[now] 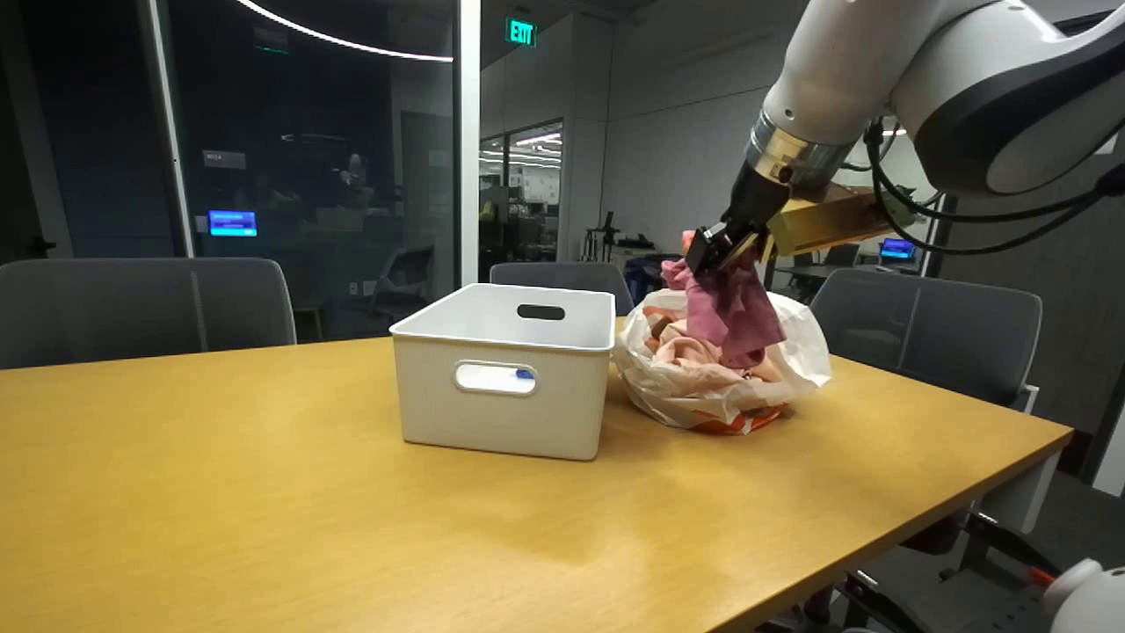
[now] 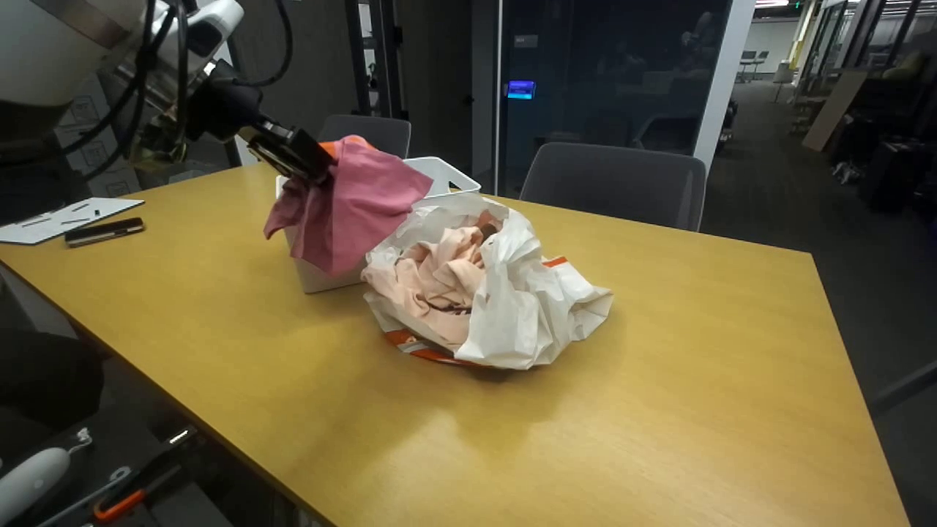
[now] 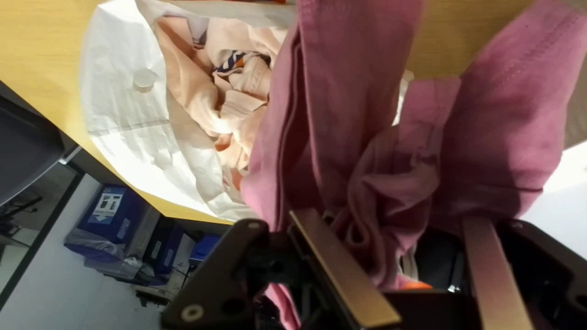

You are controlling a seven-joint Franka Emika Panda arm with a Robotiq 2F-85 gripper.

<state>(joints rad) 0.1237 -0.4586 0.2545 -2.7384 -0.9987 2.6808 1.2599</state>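
My gripper [image 1: 708, 252] is pinched on a mauve-pink cloth [image 1: 736, 312], which hangs in loose folds. The cloth shows in both exterior views, in the air near the bag [image 2: 523, 307], with an orange bit at its top. In the wrist view the cloth [image 3: 362, 82] is bunched between the fingers [image 3: 390, 224] and covers much of the scene. The crumpled white plastic bag stands open on the table, holding peach-coloured cloth [image 2: 443, 274]. A white bin [image 1: 501, 418] with oval handle holes stands beside the bag; a blue spot shows through one handle hole.
The wooden table [image 1: 264, 492] carries the bag and bin. A white sheet [image 2: 58, 219] and a dark flat object [image 2: 104, 231] lie near its edge. Grey chairs [image 1: 932, 334] stand around it. Tools [image 2: 124, 498] lie below the table edge.
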